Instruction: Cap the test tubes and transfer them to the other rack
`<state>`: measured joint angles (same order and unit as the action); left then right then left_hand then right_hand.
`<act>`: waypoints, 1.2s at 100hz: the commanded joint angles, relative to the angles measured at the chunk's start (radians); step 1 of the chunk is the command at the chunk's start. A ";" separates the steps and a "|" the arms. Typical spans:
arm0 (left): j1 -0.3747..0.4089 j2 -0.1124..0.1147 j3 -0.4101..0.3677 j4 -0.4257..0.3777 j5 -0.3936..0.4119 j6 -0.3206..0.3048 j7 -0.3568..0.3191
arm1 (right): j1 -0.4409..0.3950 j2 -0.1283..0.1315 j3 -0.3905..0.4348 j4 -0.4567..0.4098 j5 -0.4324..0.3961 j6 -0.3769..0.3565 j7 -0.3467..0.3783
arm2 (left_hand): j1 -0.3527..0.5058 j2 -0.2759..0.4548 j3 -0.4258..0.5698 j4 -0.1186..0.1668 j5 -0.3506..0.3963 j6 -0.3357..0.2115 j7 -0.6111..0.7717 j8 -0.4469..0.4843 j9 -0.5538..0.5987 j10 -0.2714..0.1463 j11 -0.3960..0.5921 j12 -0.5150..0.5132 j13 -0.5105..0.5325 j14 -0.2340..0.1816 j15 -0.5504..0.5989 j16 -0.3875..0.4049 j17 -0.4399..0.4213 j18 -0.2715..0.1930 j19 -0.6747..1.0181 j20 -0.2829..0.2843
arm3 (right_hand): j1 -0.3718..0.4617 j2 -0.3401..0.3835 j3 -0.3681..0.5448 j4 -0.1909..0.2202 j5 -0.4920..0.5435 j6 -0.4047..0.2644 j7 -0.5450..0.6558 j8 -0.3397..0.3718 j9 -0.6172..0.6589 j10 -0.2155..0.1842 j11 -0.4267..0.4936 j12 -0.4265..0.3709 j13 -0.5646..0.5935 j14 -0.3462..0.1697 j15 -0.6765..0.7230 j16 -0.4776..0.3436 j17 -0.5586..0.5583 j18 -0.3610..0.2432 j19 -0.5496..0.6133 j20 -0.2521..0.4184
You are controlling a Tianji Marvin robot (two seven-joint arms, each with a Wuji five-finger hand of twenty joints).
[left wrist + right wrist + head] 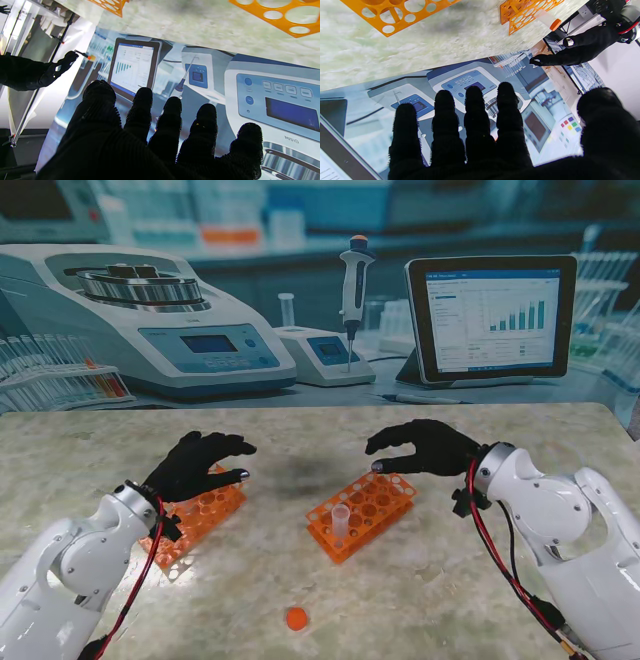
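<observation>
- The left hand (pixel 196 463) is hovering over the left rack (pixel 198 518), fingers spread and holding nothing.
- The right hand (pixel 428 447) is hanging, fingers apart and empty, over the far end of the right rack (pixel 362 512), likely staged to reach.
- The uncapped tube (pixel 341 523) is standing in that rack, nearer the robot than the right hand.
- The cap (pixel 296 618) is lying loose on the table (pixel 420 600), nearer still, between the arms.

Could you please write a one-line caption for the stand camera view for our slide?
Two black-gloved hands, left hand and right hand, hover open over two orange plastic racks; one uncapped clear tube stands racked, orange cap loose.
</observation>
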<state>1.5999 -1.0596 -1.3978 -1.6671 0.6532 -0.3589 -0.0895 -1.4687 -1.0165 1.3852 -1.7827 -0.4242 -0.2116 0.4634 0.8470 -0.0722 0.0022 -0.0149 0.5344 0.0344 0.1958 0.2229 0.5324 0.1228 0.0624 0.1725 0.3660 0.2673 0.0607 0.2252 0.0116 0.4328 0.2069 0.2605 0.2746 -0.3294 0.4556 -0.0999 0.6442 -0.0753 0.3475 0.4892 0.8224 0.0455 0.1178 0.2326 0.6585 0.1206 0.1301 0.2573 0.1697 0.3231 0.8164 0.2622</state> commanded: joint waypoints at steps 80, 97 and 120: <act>-0.070 -0.049 0.191 0.113 -0.101 0.067 0.124 | -0.007 -0.040 -0.084 0.212 -0.097 0.022 -0.209 | -0.022 0.048 -0.015 0.011 -0.021 0.008 -0.038 -0.025 -0.027 0.020 -0.023 -0.027 0.000 -0.020 -0.006 0.000 0.000 -0.015 -0.058 0.010 | -0.011 -0.025 0.017 0.008 -0.127 0.085 -0.100 -0.081 -0.156 0.016 -0.077 -0.113 -0.149 -0.014 -0.076 -0.118 -0.059 0.002 -0.059 -0.061; -0.070 -0.054 0.204 0.134 -0.103 0.059 0.150 | 0.019 -0.049 -0.131 0.275 -0.111 0.020 -0.258 | -0.024 0.049 -0.016 0.010 -0.020 0.007 -0.036 -0.025 -0.025 0.019 -0.022 -0.027 0.002 -0.025 -0.006 0.002 0.001 -0.015 -0.059 0.012 | -0.019 -0.040 0.031 0.004 -0.139 0.094 -0.106 -0.095 -0.173 0.018 -0.076 -0.143 -0.167 -0.017 -0.075 -0.153 -0.067 -0.001 -0.065 -0.100; -0.070 -0.055 0.208 0.145 -0.110 0.058 0.151 | 0.066 -0.061 -0.194 0.361 -0.135 0.008 -0.328 | -0.022 0.050 -0.016 0.010 -0.017 0.004 -0.035 -0.025 -0.026 0.018 -0.022 -0.027 0.005 -0.025 -0.006 0.003 0.003 -0.016 -0.061 0.014 | -0.027 -0.054 0.035 0.001 -0.150 0.105 -0.110 -0.101 -0.192 0.022 -0.086 -0.152 -0.180 -0.015 -0.077 -0.159 -0.077 -0.003 -0.066 -0.115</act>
<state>1.5265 -1.1132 -1.1886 -1.5214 0.5458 -0.3007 0.0680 -1.4054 -1.0656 1.2027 -1.4371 -0.5515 -0.1998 0.1450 0.8364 -0.0614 0.0020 -0.0136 0.5247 0.0359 0.1838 0.2121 0.5222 0.1344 0.0607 0.1711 0.3660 0.2660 0.0606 0.2252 0.0165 0.4325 0.2029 0.2605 0.2721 -0.3502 0.4794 -0.0999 0.5418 0.0171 0.2546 0.3998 0.6663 0.0583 0.0518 0.0941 0.5136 0.1206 0.0767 0.1095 0.1108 0.3231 0.7627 0.1726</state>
